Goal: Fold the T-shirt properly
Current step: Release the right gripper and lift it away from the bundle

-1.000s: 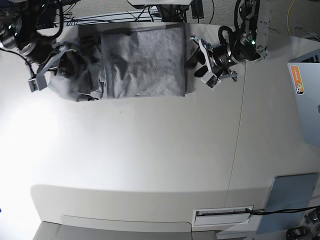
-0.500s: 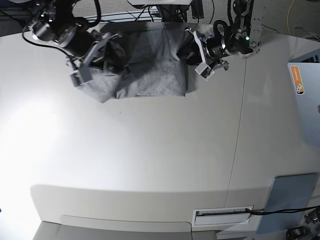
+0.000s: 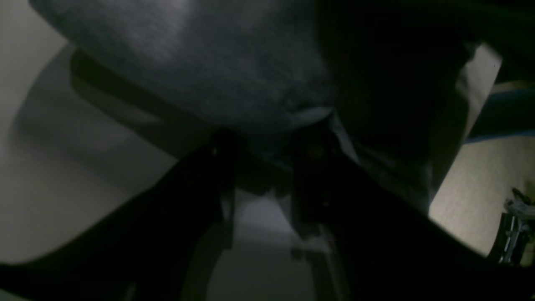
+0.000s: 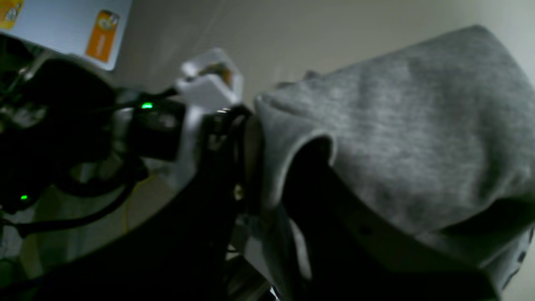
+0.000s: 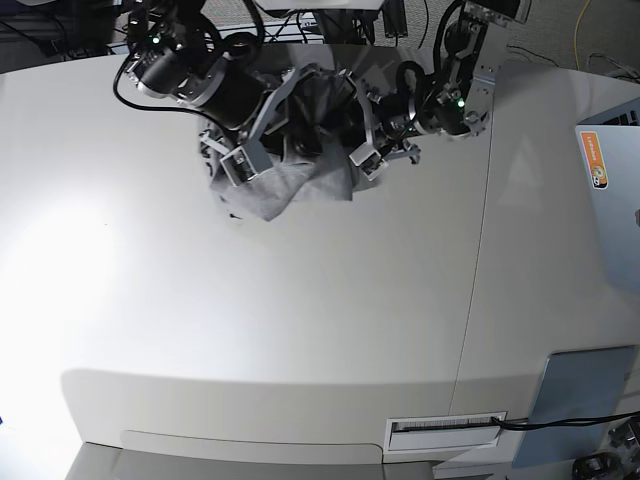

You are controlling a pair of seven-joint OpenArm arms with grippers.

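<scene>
Heather-grey cotton, the T-shirt [image 4: 418, 104] lies bunched and partly lifted in the upper part of the base view, left of centre, over the pale table [image 5: 300, 310]. Both of the robot's arms reach into it from the top of that view.

The right gripper [image 5: 300, 145] has its jaws nearly closed on a gathered part of the T-shirt. In the right wrist view, the cloth rises beside the dark fingers and curls over in a narrow fold, while a broad smooth panel spreads away to that view's right. A little black lettering [image 4: 516, 261] shows at the lower right edge there.

The left gripper [image 5: 345, 125] is at the opposite side of the T-shirt, near the right gripper. Its 2 dark fingertips stand apart, with fabric visible between and behind them in the left wrist view. That view is dark and blurred, so I cannot tell whether they touch or grip the cloth. A loose flap angles down near 1 fingertip.

At the base view's right edge is a grey-blue panel [image 5: 615, 230] bearing 1 orange sticker [image 5: 594, 160]. Lower down, a black cable [image 5: 570, 421] runs to a white slotted fitting [image 5: 445, 432].
</scene>
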